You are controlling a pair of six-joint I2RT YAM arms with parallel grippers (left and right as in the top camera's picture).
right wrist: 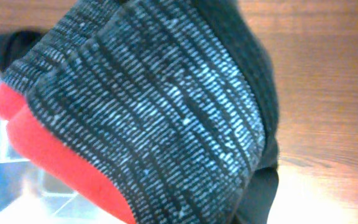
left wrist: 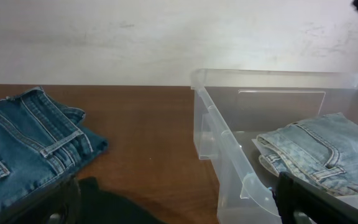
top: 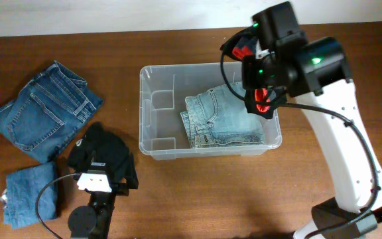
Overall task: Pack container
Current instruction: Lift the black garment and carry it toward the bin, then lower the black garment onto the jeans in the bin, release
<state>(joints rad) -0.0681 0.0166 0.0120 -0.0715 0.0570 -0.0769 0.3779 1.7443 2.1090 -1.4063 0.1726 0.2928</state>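
Observation:
The clear plastic container (top: pixel 145 109) stands mid-table and holds folded light blue jeans (top: pixel 225 121). It also shows in the left wrist view (left wrist: pixel 278 73), with the jeans (left wrist: pixel 322 149) inside. My right gripper (top: pixel 261 94) is above the container's right end. It is shut on a black-grey and red knit garment (top: pixel 245 48), which fills the right wrist view (right wrist: pixel 166 112) and hides the fingers. My left gripper (left wrist: pixel 179 205) is open and low over a black garment (top: pixel 105 153), left of the container's front corner.
Folded dark blue jeans (top: pixel 42 109) lie at the far left, also in the left wrist view (left wrist: pixel 23 137). A smaller folded denim piece (top: pixel 28 196) lies at the front left. The black garment (left wrist: pixel 117 208) is under my left fingers.

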